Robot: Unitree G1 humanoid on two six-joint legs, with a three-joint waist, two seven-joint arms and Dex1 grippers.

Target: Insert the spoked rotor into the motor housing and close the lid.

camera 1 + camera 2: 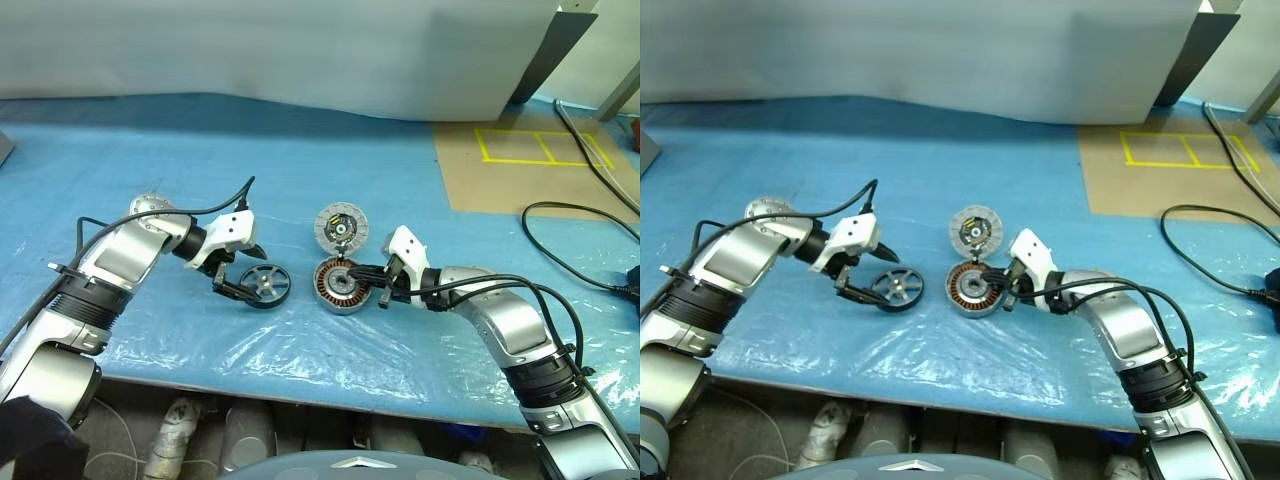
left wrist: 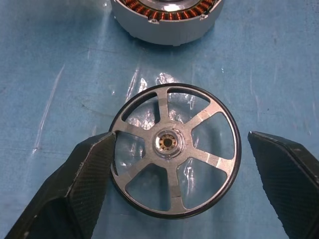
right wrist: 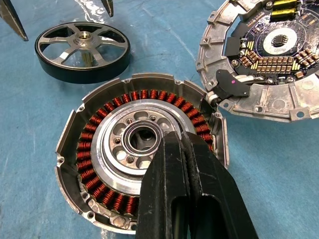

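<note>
The spoked rotor [image 1: 266, 285] lies flat on the blue sheet, with a black rim and silvery spokes. My left gripper [image 2: 179, 139] is open, one finger on each side of the rotor's rim and just clear of it. Right beside it stands the motor housing [image 3: 99, 149], its copper windings facing up. The lid [image 1: 341, 227] is swung open behind the housing, joined at its edge and showing its inner face. My right gripper [image 3: 174, 138] is shut, its tips lying over the housing's silver inner ring near the dark centre.
The blue plastic-covered table [image 1: 300, 150] ends at a front edge close to me. A brown board with yellow tape [image 1: 540, 150] lies at the back right. Black cables [image 1: 580, 215] run across the right side.
</note>
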